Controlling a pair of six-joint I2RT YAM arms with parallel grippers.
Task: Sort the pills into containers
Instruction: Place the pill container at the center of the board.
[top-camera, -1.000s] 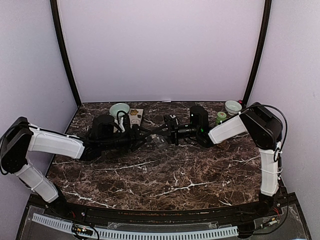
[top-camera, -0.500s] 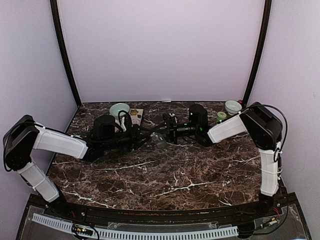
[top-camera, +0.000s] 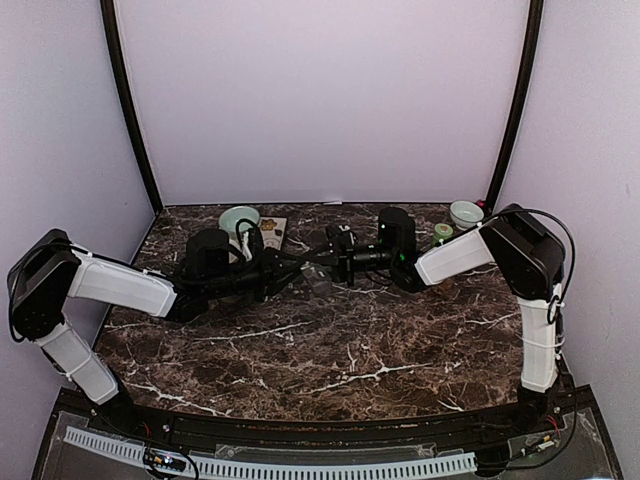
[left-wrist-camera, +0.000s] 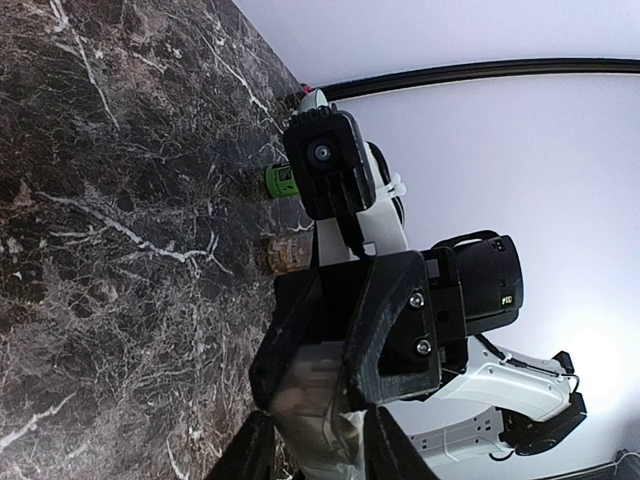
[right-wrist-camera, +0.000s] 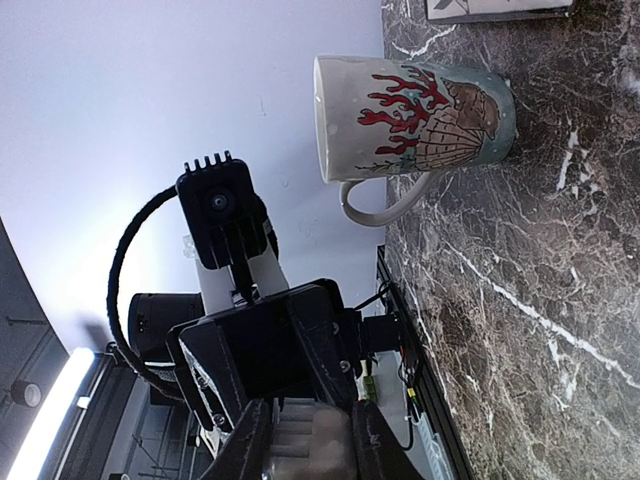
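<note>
Narrowed since earlier, the left gripper (left-wrist-camera: 318, 455) is open around one end of the clear jar (left-wrist-camera: 315, 410); the right gripper (right-wrist-camera: 300, 440) pinches its other end; keep it level, grip firm.

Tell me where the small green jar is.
Top view: the small green jar stands at the back right of the table, just left of the pale bowl, beyond the right arm.

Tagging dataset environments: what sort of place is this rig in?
Probably a lab test booth, not a home: plain pale walls with black corner posts, a marble-pattern table, and a left arm and right arm mounted at its near edge.
</note>
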